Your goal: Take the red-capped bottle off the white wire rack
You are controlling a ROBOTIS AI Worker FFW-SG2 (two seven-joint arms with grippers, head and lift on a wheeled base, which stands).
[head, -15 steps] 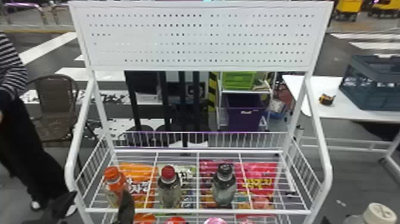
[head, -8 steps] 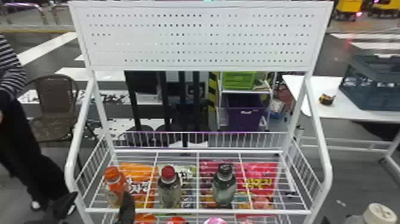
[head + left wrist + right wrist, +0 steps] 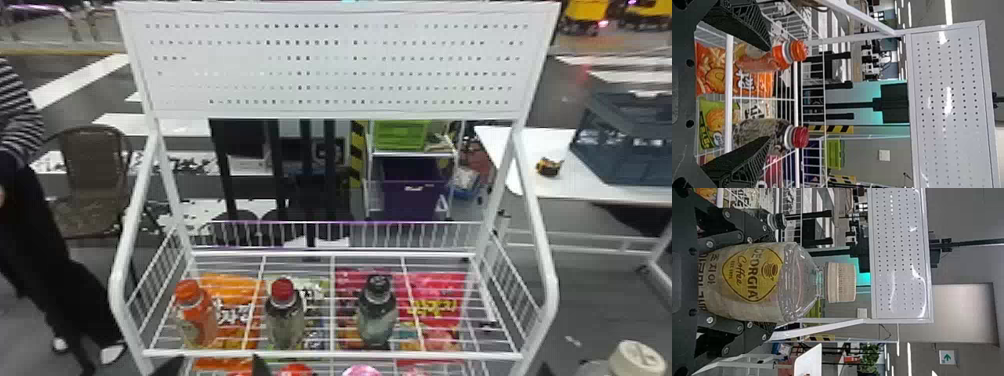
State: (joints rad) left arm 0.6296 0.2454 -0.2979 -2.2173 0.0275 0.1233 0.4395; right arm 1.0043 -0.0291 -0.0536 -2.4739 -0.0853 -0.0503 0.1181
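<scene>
Item, one white wire rack [image 3: 332, 354], your landmark, its upper shelf stocked. Item, your left gripper [image 3: 768, 93], at the rack's front, left of its middle; fingers spread wide, with nothing in hold. Item, your right gripper [image 3: 773, 282], at the rack's right, its fingers drawn in around a beige-capped bottle [image 3: 801, 282]; that arm looks to have no part in this pick. Item, the red-capped bottle [image 3: 286, 322], upright on the rack's upper shelf near the front rail, slightly left of centre. Step in hand: lining up, with the grasp not yet made. Next, you likely need to shift the left gripper toward the rack's middle, for one finger overlaps your target in the wrist view, then advance, close and lift. Smallest entry: the orange-capped bottle [image 3: 197, 317], farther left on the rack, liable to be knocked.
</scene>
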